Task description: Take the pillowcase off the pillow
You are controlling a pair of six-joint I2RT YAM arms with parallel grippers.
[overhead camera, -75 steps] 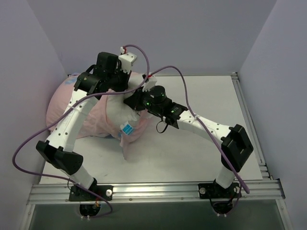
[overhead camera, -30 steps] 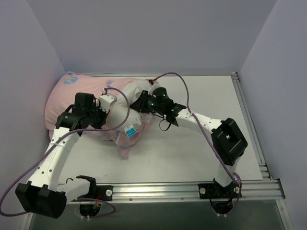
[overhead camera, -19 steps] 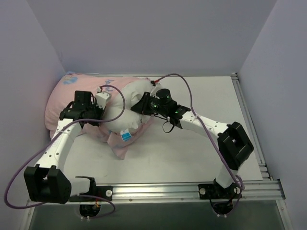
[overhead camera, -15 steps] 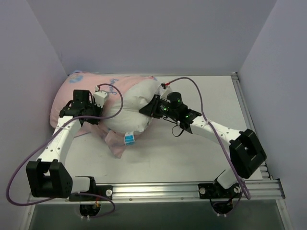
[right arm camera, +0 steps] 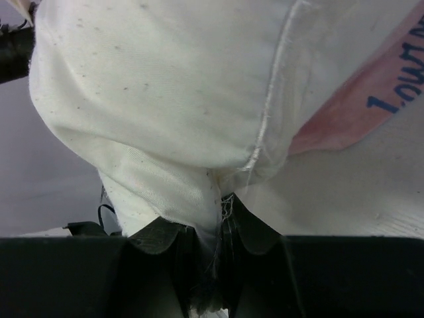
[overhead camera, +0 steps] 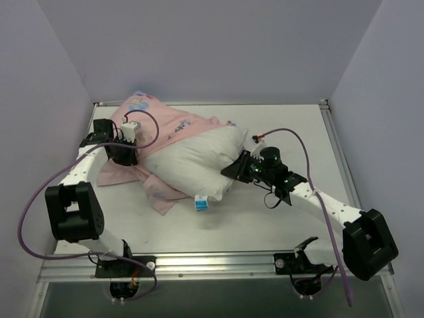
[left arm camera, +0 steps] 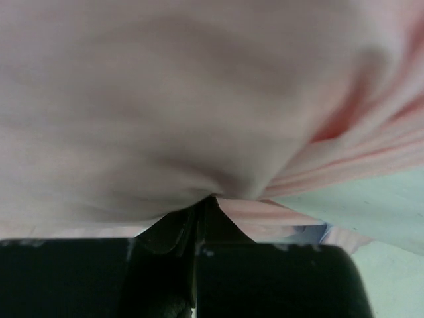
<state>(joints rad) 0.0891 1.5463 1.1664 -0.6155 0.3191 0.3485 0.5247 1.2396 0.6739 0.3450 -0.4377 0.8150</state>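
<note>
The plump white pillow (overhead camera: 192, 162) lies across the middle-left of the table, its blue-and-white label (overhead camera: 200, 203) hanging at the near edge. The pink pillowcase (overhead camera: 156, 119) still covers its far-left end and trails beneath as a limp flap (overhead camera: 159, 197). My left gripper (overhead camera: 130, 159) is shut on pillowcase fabric at the pillow's left side; in the left wrist view pink cloth (left arm camera: 199, 99) fills the frame and bunches into the shut gripper (left arm camera: 207, 202). My right gripper (overhead camera: 230, 173) is shut on the pillow's right corner; the right wrist view shows white seamed fabric (right arm camera: 165, 99) pinched in it (right arm camera: 222, 202).
Lilac walls close in the table on the left, back and right. An aluminium rail (overhead camera: 218, 264) runs along the near edge with both arm bases, and another rail (overhead camera: 341, 165) along the right side. Purple cables (overhead camera: 33, 205) loop beside the arms.
The right gripper has dragged the pillow corner to the right and nearer, baring much more white pillow. The left gripper closed on the pillowcase and moved down and left with it.
</note>
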